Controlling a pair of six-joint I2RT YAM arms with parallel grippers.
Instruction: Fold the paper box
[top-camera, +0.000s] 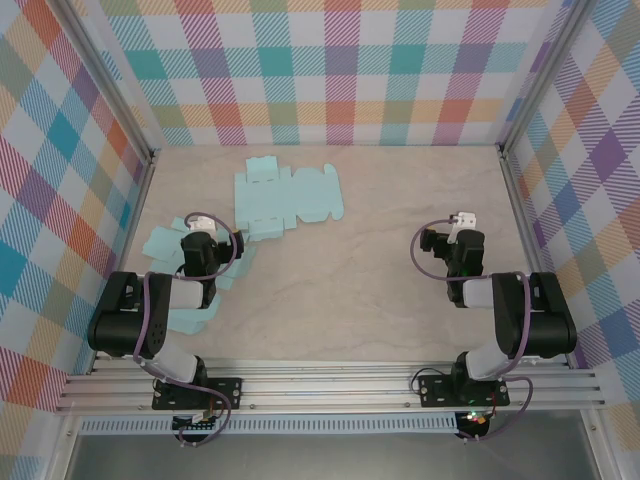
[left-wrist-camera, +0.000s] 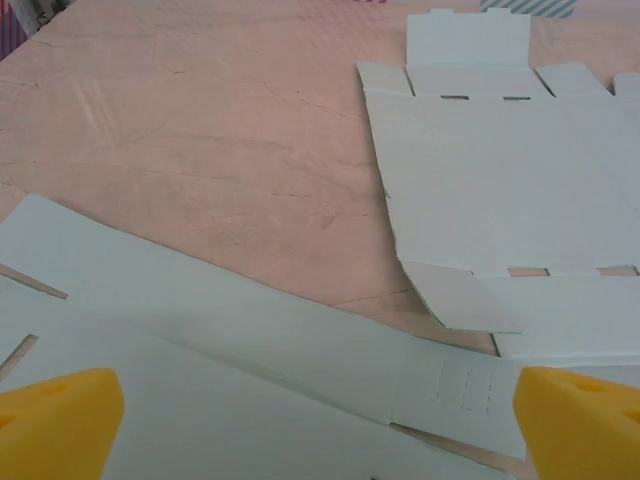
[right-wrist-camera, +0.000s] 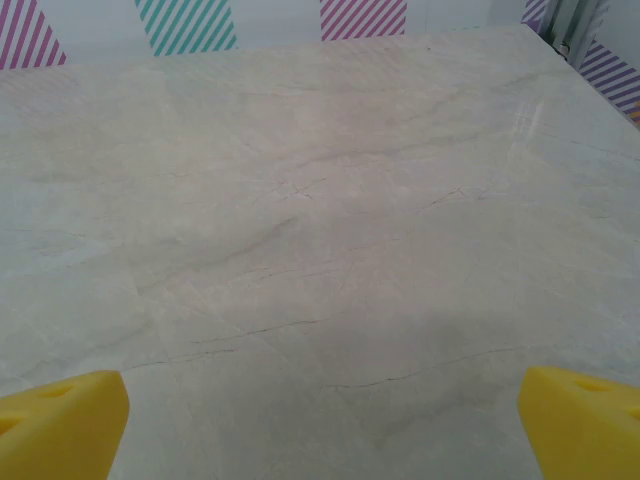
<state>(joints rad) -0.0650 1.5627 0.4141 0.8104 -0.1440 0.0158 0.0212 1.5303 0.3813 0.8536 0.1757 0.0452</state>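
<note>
Beige marbled tabletop (top-camera: 350, 300), walled by plaid panels (top-camera: 330, 70), carries a flat paper box (top-camera: 288, 198); left gripper (left-wrist-camera: 320, 425) and right gripper (right-wrist-camera: 320, 425) gape empty.

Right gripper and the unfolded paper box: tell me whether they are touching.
Apart. The top view shows the right gripper over the table, with a wide bare stretch between it and the unfolded paper box.

Left arm (top-camera: 150, 325) and right arm (top-camera: 525, 320) sit folded near their bases, wrists pointing forward. Left gripper (left-wrist-camera: 320, 425) and right gripper (right-wrist-camera: 320, 425) stand wide open and empty, with yellow fingertips (left-wrist-camera: 60, 420) far apart.
</note>
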